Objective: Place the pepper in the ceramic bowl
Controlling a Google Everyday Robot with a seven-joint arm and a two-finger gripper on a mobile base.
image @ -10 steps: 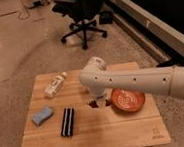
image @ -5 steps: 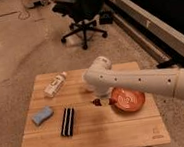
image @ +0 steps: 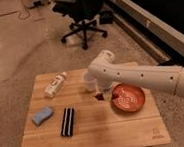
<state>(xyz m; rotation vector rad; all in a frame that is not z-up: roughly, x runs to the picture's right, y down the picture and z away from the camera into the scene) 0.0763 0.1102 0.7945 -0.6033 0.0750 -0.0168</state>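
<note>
Floor (image: 11, 42) is pale, glossy, speckled, and fills the room around the bench; a dark low wall or ledge (image: 153, 27) runs along the right side, and a black office chair (image: 83, 11) on casters sits behind. Bench (image: 103, 134) is light wood planks, rectangular, small logo at its near right corner. White robot arm (image: 141, 78) comes in from the right and bends down over the bench middle. Ceramic bowl (image: 132, 102) is wide, shallow, orange-red with faint lighter swirls inside, on the right half of the bench. White bottle (image: 55, 84) lies on its side at back left; blue pad (image: 42, 115) at left; black-and-white striped bar (image: 67, 122) lies flat beside it; whitish cup (image: 89, 81) stands by the arm's bend. Gripper (image: 99, 93) hangs under the arm, just left of the bowl's rim, mostly hidden; cannot tell if it is grasping. Pepper (image: 99, 97) is a small dark red-brown shape right at the gripper, outside the bowl.
</note>
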